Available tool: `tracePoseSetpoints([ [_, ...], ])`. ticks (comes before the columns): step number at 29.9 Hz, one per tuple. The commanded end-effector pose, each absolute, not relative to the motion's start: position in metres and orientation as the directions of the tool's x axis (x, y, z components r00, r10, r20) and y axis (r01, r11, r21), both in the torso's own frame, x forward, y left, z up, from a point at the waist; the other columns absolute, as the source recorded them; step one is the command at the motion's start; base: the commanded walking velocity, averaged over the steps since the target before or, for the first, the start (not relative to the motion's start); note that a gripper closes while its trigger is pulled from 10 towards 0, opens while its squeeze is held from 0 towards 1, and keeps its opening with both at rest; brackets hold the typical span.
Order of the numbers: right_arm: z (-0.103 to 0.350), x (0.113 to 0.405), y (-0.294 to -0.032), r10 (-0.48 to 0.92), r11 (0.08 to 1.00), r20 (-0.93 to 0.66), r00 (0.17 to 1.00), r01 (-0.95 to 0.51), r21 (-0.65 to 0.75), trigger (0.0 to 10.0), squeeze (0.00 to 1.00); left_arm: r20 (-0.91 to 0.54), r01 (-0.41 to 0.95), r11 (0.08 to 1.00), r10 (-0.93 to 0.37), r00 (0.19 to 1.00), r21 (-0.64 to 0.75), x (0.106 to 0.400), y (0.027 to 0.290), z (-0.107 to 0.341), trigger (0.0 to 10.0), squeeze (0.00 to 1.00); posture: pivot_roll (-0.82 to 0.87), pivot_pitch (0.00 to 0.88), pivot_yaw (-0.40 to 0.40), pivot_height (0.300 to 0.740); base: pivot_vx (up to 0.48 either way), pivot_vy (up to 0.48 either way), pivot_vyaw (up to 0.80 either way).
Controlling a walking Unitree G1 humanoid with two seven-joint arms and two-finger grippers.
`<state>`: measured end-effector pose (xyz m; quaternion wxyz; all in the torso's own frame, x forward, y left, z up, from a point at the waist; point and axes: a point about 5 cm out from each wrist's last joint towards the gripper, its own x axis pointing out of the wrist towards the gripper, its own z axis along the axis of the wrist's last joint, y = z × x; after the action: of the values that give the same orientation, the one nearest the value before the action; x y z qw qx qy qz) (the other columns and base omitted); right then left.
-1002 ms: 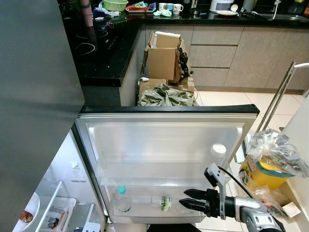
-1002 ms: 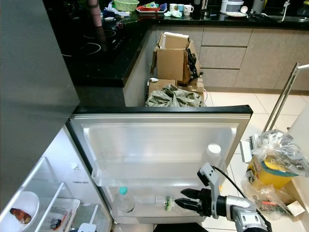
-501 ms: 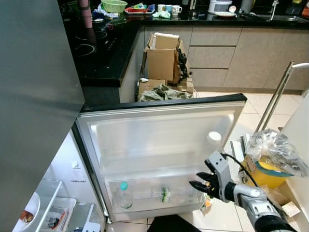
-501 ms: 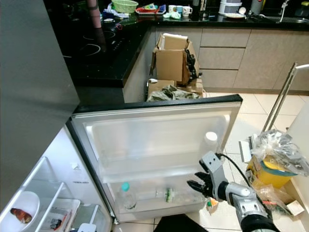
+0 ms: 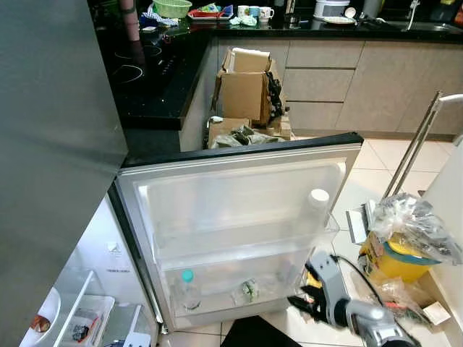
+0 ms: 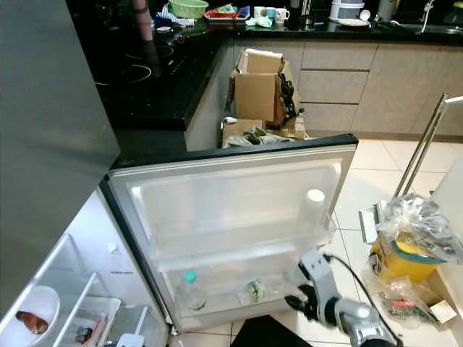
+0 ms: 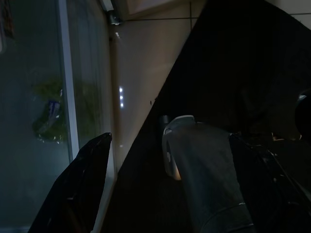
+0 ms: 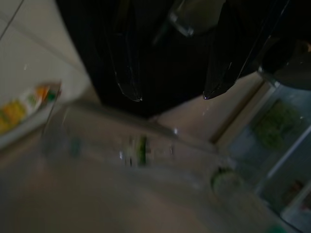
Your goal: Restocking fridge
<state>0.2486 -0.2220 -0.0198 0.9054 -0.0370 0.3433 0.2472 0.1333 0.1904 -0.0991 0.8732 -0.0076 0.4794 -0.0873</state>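
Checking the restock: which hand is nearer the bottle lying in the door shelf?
Right. The right hand hovers just beside the lying bottle; the left hand hangs idle, lower.

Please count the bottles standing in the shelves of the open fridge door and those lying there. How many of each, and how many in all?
Standing upright: 2 (teal-capped bottle, white-capped bottle)
Lying down: 1 (green-labelled bottle)
Total: 3
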Motion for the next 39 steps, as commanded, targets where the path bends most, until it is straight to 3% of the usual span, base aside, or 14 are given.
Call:
tracePoseSetpoints([
  [1, -0.024, 0.245, -0.223, 0.399, 0.891, -0.646, 0.650, -0.441, 0.106, 10.0, 0.00, -0.846, 0.154, 0.984, -0.160, 0.509, -0.093, 0.129, 0.191, -0.101, 10.0, 0.00, -0.04, 0.005, -0.003, 0.740, 0.000, 0.000, 0.00],
  [8, -0.036, 0.235, -0.222, 0.322, 0.942, -0.661, 0.677, -0.298, 0.154, 10.0, 0.00, -0.845, 0.157, 0.983, -0.161, 0.511, -0.093, 0.131, 0.190, -0.100, 10.0, 0.00, -0.04, 0.006, -0.003, 0.740, 0.000, 0.000, 0.00],
  [15, -0.055, 0.213, -0.221, 0.252, 0.967, -0.727, 0.639, -0.202, 0.158, 10.0, 0.00, -0.844, 0.153, 0.984, -0.160, 0.513, -0.093, 0.132, 0.189, -0.100, 10.0, 0.00, -0.04, 0.007, -0.004, 0.740, 0.000, 0.000, 0.00],
  [24, -0.053, 0.218, -0.220, 0.248, 0.968, -0.724, 0.643, -0.200, 0.153, 10.0, 0.00, -0.847, 0.155, 0.984, -0.158, 0.507, -0.091, 0.131, 0.188, -0.101, 10.0, 0.00, -0.04, 0.008, -0.001, 0.740, 0.000, 0.000, 0.00],
  [39, -0.039, 0.238, -0.213, 0.291, 0.953, -0.673, 0.680, -0.269, 0.141, 10.0, 0.00, -0.844, 0.152, 0.984, -0.158, 0.513, -0.092, 0.132, 0.188, -0.100, 10.0, 0.00, -0.05, 0.009, -0.004, 0.655, 0.000, 0.000, 0.00],
])
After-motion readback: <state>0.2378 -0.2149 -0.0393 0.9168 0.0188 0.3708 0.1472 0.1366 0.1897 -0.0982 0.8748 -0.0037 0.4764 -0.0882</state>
